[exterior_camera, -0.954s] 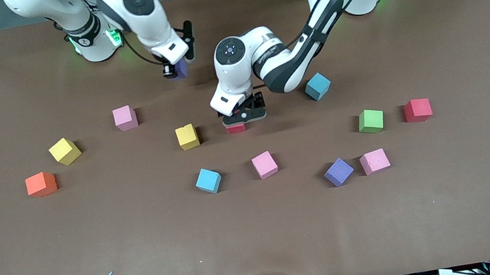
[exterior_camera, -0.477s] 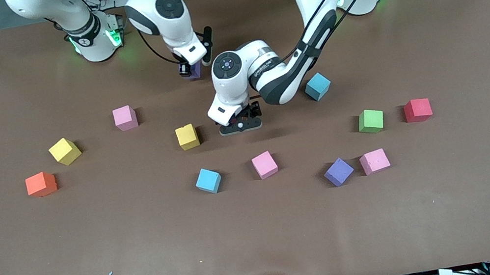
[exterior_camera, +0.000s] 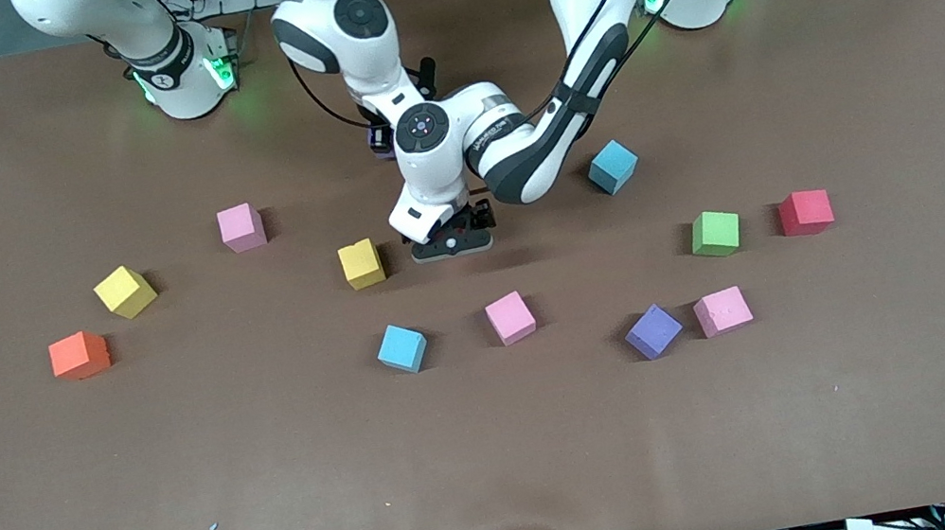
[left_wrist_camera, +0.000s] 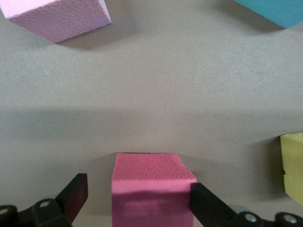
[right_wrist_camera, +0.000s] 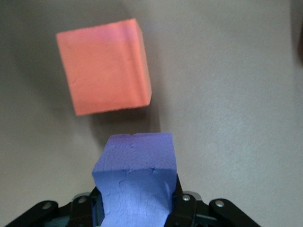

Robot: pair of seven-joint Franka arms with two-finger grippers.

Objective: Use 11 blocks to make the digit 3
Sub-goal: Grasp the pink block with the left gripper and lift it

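1. Straddling a red block (left_wrist_camera: 151, 175) with the left gripper (left_wrist_camera: 137, 189), low at mid-table: one finger (left_wrist_camera: 204, 203) against the block's side, the other standing clear, so parted rather than clamped.
2. Seemingly resting on the table (exterior_camera: 504, 452), square to the jaws, flat faces toward both fingers. No long axis to a cube, so only the closing line matters, and that runs straight through it.
3. Lying just beside a yellow block (exterior_camera: 361, 263), which sits toward the right arm's end. Judged close enough that a sideways slide that way would bump it.
4. Reaching in with the left arm (exterior_camera: 511, 153) from its base, elbow bent, wrist turned straight down, hiding the red block from the front camera.
5. Gripping a purple block (right_wrist_camera: 135, 165) in the right gripper (right_wrist_camera: 135, 198), fingers pressed on both its sides, over a coral block (right_wrist_camera: 104, 66) and tucked close against the left arm.
6. Judged early: no digit 3 begun, other blocks (exterior_camera: 510, 316) scattered well apart. Left gripper plainly the one placed for the red block; whether a squeeze or a lift-away comes next, cannot tell.
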